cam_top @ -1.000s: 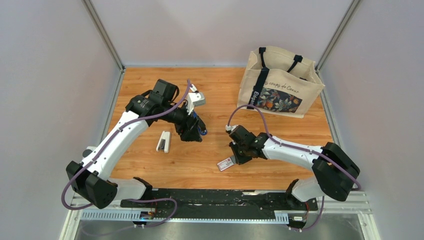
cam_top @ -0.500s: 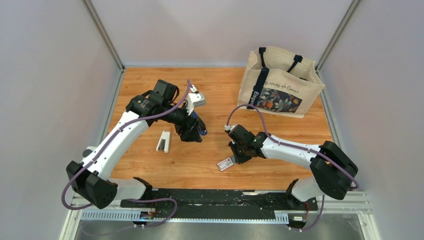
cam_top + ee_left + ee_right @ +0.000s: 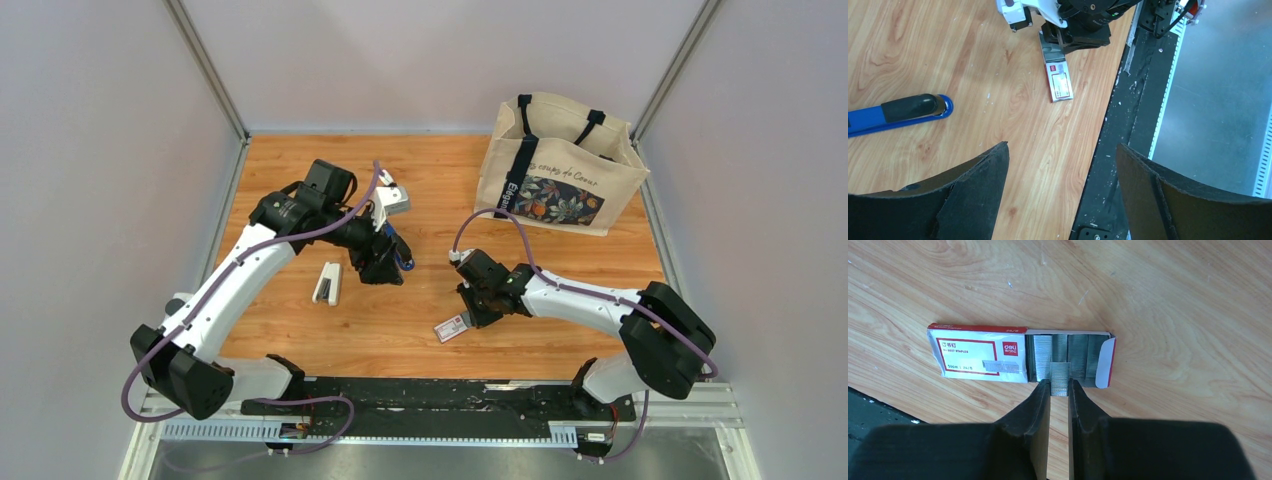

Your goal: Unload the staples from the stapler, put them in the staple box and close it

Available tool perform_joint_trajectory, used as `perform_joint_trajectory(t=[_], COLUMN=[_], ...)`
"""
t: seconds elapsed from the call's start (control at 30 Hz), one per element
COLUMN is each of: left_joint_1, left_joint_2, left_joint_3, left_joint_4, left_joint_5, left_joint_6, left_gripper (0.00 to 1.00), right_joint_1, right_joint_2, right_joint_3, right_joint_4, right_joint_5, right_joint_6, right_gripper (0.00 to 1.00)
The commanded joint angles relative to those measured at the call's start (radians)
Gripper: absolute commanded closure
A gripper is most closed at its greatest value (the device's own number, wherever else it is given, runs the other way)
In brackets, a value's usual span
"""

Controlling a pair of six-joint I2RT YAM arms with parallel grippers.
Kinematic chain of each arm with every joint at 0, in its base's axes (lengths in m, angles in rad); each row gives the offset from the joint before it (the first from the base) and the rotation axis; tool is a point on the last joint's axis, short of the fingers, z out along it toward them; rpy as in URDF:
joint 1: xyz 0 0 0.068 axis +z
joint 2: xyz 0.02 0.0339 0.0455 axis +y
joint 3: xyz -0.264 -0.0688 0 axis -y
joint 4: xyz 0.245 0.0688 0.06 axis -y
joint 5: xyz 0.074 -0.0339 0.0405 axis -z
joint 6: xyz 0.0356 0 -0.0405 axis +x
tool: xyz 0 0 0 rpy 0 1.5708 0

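A wooden table (image 3: 440, 180) fills the scene, with two white and black robot arms mounted at its near edge. A cream tote bag (image 3: 560, 165) with a floral panel stands upright at the far right corner.

The left arm reaches to the middle of the table. The left gripper (image 3: 1062, 150) hangs above the wood with its jaws spread wide and nothing between them. The stapler (image 3: 903, 110), blue with a black part at its end, lies flat on the wood just to one side of that gripper, touching neither finger.

A small white oblong object (image 3: 327, 283) lies near the left arm.

The right gripper (image 3: 1059, 390) is low over an open staple box (image 3: 998, 356) near the front edge. Its jaws are almost together, pinching a short staple strip (image 3: 1060, 375) at the box's open end.
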Motion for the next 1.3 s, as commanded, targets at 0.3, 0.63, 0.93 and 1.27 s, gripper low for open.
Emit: perform_joint_trajectory(t=[0.3, 0.63, 0.93, 1.27], left_joint_1=[0.004, 0.004, 0.004, 0.004], left_joint_2=[-0.042, -0.044, -0.044, -0.041], left_joint_3=[-0.004, -0.007, -0.001, -0.004], left_joint_4=[0.004, 0.001, -0.009, -0.01], left_joint_5=[0.016, 0.016, 0.02, 0.016], left_joint_6=[0.034, 0.035, 0.038, 0.043], left_gripper=[0.14, 0.14, 0.13, 0.13], right_joint_1=[0.005, 0.005, 0.005, 0.005], right_joint_2=[-0.013, -0.065, -0.147, -0.128], right_joint_3=[0.033, 0.047, 0.061, -0.027], right_joint_4=[0.024, 0.007, -0.018, 0.081], right_joint_5=[0.006, 0.01, 0.042, -0.075], right_joint_6=[-0.013, -0.01, -0.007, 0.05], right_gripper=[0.74, 0.71, 0.77, 0.91])
